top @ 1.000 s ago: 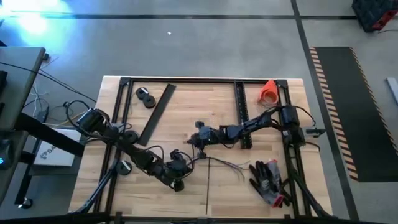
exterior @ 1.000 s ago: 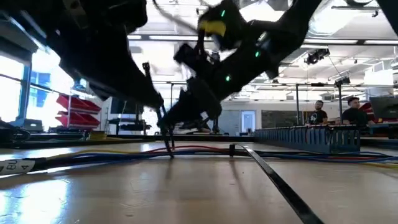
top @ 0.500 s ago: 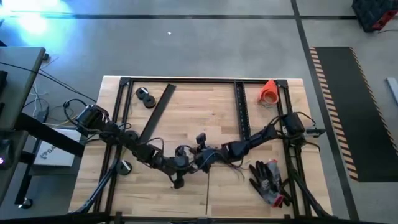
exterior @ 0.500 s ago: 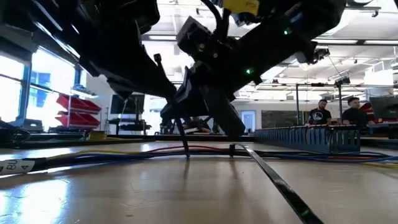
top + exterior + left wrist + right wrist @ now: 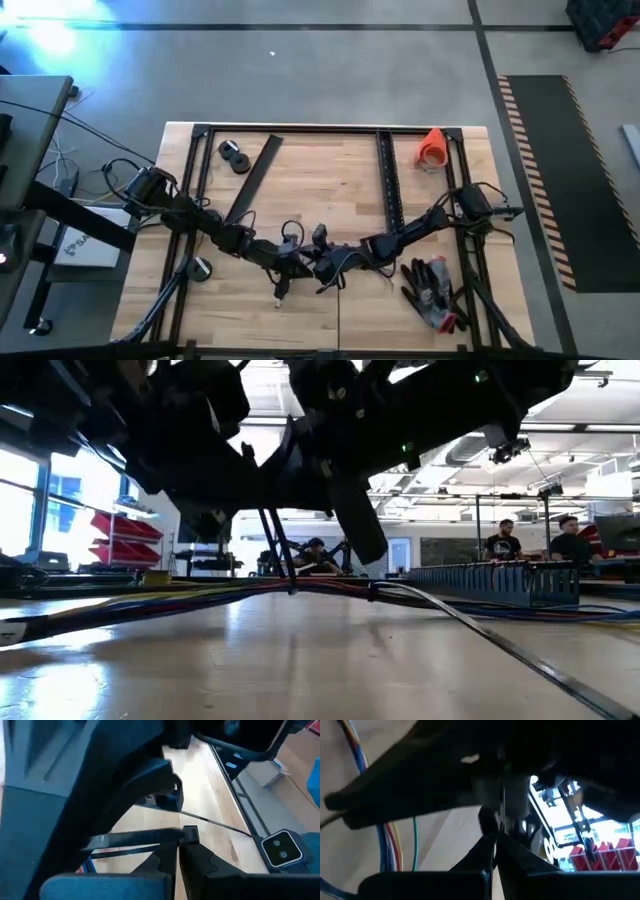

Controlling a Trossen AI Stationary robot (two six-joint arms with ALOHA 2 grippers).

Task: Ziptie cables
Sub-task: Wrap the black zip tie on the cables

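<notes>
- The wooden table [image 5: 330,180] carries a black frame, and both dark arms reach in to meet near its front middle.
- The left arm [image 5: 215,232] comes in from the table's left edge; the right arm [image 5: 420,225] comes in from the right edge.
- A pair of dark gloves with red trim [image 5: 430,285] lies at the front right of the table, near the right arm.
- A long flat black strip [image 5: 252,180] lies slanted at the back left, with two black rolls [image 5: 234,155] beside it; an orange cone [image 5: 432,146] lies at the back right corner.
- The left pincer [image 5: 292,265] sits low over the table, just beside the right pincer [image 5: 328,268]; in each wrist view the two fingers lie pressed together, so both look clenched, though what they grip I cannot tell.
- The cables [image 5: 180,600] lie along the table; in the low view they rise to a bunch just under the two pincers.
- A thin black zip tie [image 5: 480,632] runs from that bunch toward the front of the table.
- In the right wrist view, blue, yellow, red and green wires [image 5: 395,840] lie on the wood beside the fingers.
</notes>
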